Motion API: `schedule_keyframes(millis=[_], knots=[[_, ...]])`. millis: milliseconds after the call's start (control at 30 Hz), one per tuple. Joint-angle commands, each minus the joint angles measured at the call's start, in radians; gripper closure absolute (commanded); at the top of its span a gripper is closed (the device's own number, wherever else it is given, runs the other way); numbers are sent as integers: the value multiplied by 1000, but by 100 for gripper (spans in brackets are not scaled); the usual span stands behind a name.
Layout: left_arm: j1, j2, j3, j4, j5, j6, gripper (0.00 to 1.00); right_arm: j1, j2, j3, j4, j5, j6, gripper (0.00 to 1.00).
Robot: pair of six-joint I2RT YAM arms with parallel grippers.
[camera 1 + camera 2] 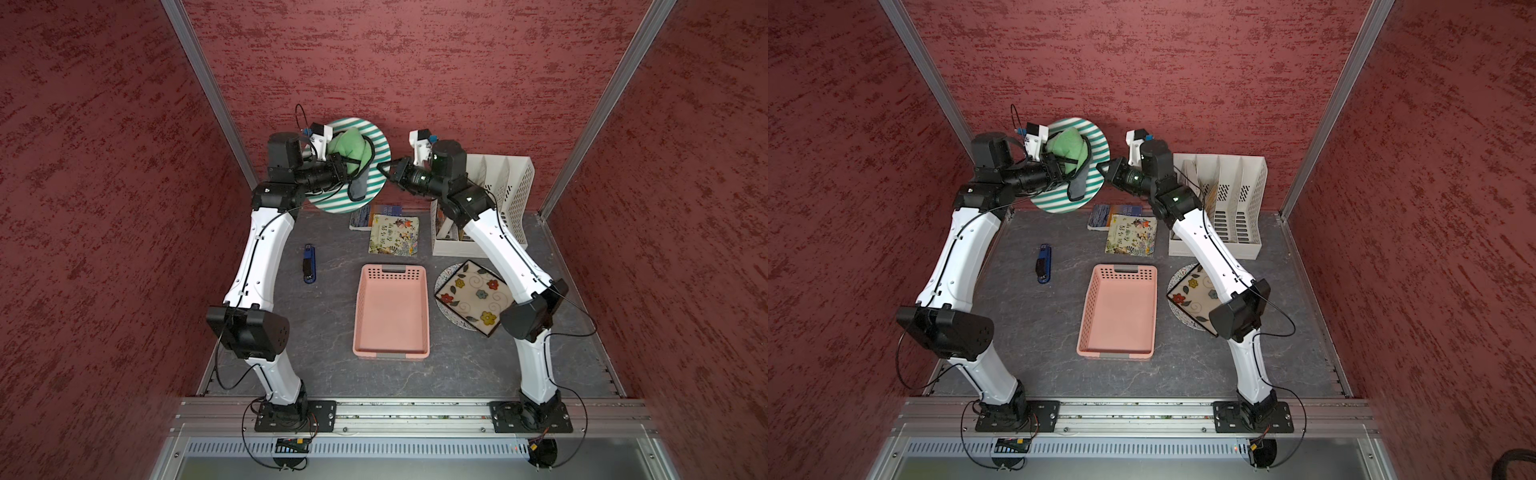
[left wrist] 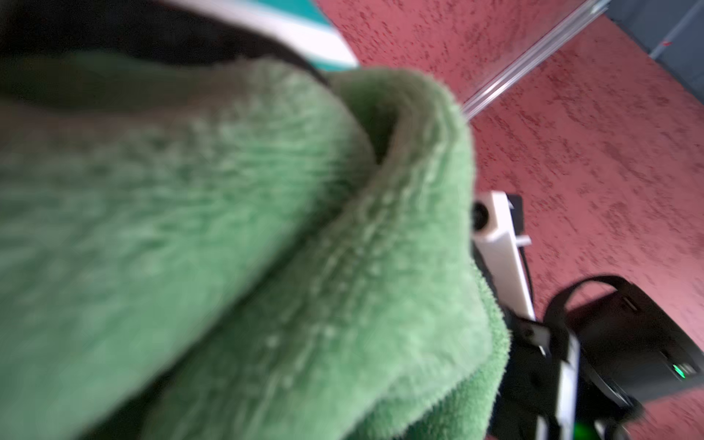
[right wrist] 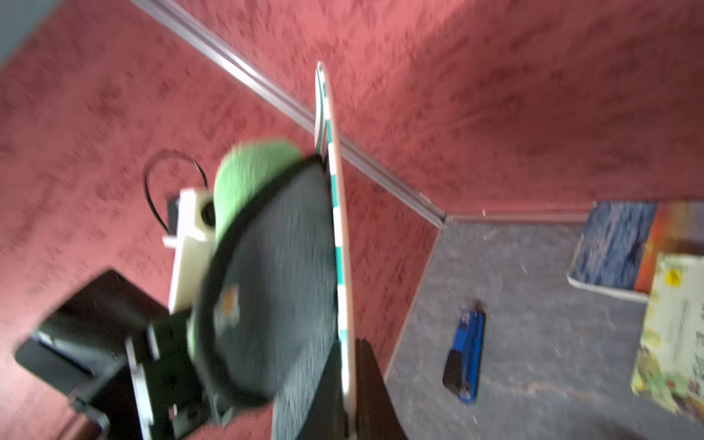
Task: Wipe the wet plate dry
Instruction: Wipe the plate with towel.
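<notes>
Striped plate (image 1: pixel 376 141) (image 1: pixel 1098 139) hangs in the air at the back of the cell, lifted clear of the grey table (image 1: pixel 324 307) and close to the red rear wall. It stands nearly on edge: in the right wrist view the striped plate (image 3: pixel 340 244) shows only as a thin line.

The right gripper (image 1: pixel 384 170) (image 1: pixel 1101 167) is pinched closed on the rim at the side nearest its own arm, with a dark finger (image 3: pixel 371 381) against the back of the plate.

The left gripper (image 1: pixel 341 165) (image 1: pixel 1057 164) is clamped on a green cloth (image 1: pixel 347 143) (image 1: pixel 1065 145), which is pressed to the plate's striped face. The cloth's dark grey side (image 3: pixel 274 266) shows on a flap in front of the stripes. The left wrist view is mostly blurred green pile (image 2: pixel 228 228). Whether any water is on the plate cannot be told.

On the table below lie two books (image 1: pixel 395 235), with a blue stapler (image 1: pixel 308 264) well apart towards the left arm. A pink basket (image 1: pixel 426 307) sits mid-table. A white file rack (image 1: pixel 515 195) stands by the right arm. A flowered square dish (image 1: pixel 471 295) rests on a round plate, partly under that arm's elbow.
</notes>
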Motion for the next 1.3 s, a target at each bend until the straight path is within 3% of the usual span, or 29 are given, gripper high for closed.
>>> schedule_keyframes(millis=[0,133,233,300,433,567,700,833,1000,1133,1200,1267], knots=[[65,-74,-128,208,66,-264,100,-109,-115,119,396,-56,175,100],[170,-82,-282,701,124,-727,100,-134,-246,-143,588,-109,284,100],[177,-35,-305,1054,127,-1007,100,-121,-306,-385,829,-100,449,100],[163,3,-288,1220,104,-1139,100,-99,-314,-478,910,-98,500,100],[134,92,-193,1475,43,-1353,100,-56,-314,-538,874,-116,488,100],[120,160,-81,1657,-70,-1524,100,-54,-312,-614,928,-116,542,100],[107,175,-33,1745,-168,-1597,100,-40,-291,-631,982,-173,590,100],[67,165,-30,1722,-163,-1583,100,12,-246,-568,975,-239,587,100],[-75,199,-6,1712,-152,-1568,100,45,-89,-287,855,-226,543,100],[-181,232,9,1738,-117,-1584,100,-52,72,141,582,-132,393,100],[-171,219,-25,1763,-135,-1605,100,-106,80,192,524,-100,377,100],[-129,200,-50,1786,-163,-1624,100,-145,33,133,503,-127,350,100]])
